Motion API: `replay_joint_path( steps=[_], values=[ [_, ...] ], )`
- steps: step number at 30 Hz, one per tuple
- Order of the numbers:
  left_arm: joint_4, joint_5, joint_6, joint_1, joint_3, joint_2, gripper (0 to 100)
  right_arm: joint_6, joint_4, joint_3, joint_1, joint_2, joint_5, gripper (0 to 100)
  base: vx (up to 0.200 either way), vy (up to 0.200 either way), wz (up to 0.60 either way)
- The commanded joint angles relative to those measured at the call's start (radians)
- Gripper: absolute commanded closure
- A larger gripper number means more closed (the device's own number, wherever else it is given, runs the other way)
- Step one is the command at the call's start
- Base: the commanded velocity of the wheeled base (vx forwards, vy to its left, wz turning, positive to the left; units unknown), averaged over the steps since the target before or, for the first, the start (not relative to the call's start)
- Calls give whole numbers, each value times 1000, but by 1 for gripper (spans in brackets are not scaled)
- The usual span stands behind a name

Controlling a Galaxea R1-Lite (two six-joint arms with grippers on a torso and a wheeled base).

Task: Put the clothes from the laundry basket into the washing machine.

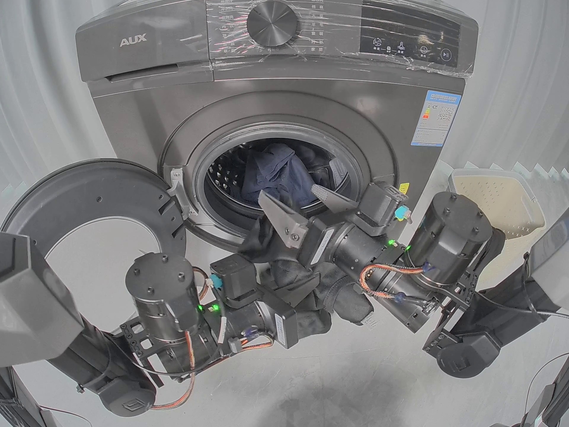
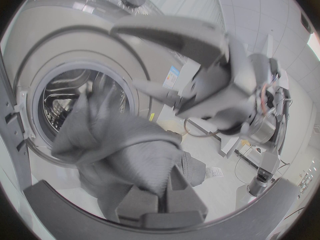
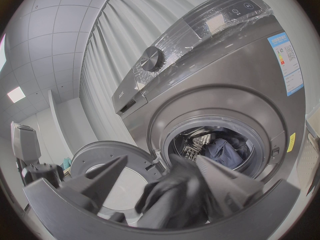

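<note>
A dark garment (image 1: 349,306) hangs from the lip of the washing machine (image 1: 148,120) down in front of the drum. My left gripper (image 1: 299,295) sits low before the opening and is shut on this garment (image 2: 126,144), which is pinched between its fingers (image 2: 181,194). My right gripper (image 1: 287,192) stands open at the drum mouth, just above the cloth. In its wrist view the garment (image 3: 180,194) bunches between the spread fingers (image 3: 226,180). Blue clothes (image 1: 278,173) lie inside the drum (image 3: 223,152). The cream laundry basket (image 1: 504,203) stands to the right of the machine.
The round door (image 1: 89,209) is swung fully open to the left of the drum, close to my left arm. A white tag (image 1: 370,320) dangles from the garment above the pale floor (image 1: 332,381). Curtains hang behind the machine.
</note>
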Motion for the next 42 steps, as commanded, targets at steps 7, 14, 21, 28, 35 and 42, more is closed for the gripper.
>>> replay_joint_path(
  steps=[7,14,21,28,35,42],
  values=[
    [-54,11,-6,65,35,-56,100,0,1,17,-51,-11,0,0,0,0,0],
    [-163,12,-7,109,72,-57,100,-4,17,69,-134,-58,0,0,0,0,0],
    [-200,14,-6,114,64,-85,100,-10,80,178,-184,-66,0,0,0,0,0],
    [-200,18,-9,115,20,-89,100,-29,80,284,-195,-32,3,0,0,0,0],
    [-200,58,-9,114,-14,-89,100,-70,70,338,-103,-14,15,0,0,0,0],
    [-200,66,-12,115,-42,-82,100,-67,60,327,-26,19,37,0,0,0,0]
  ],
)
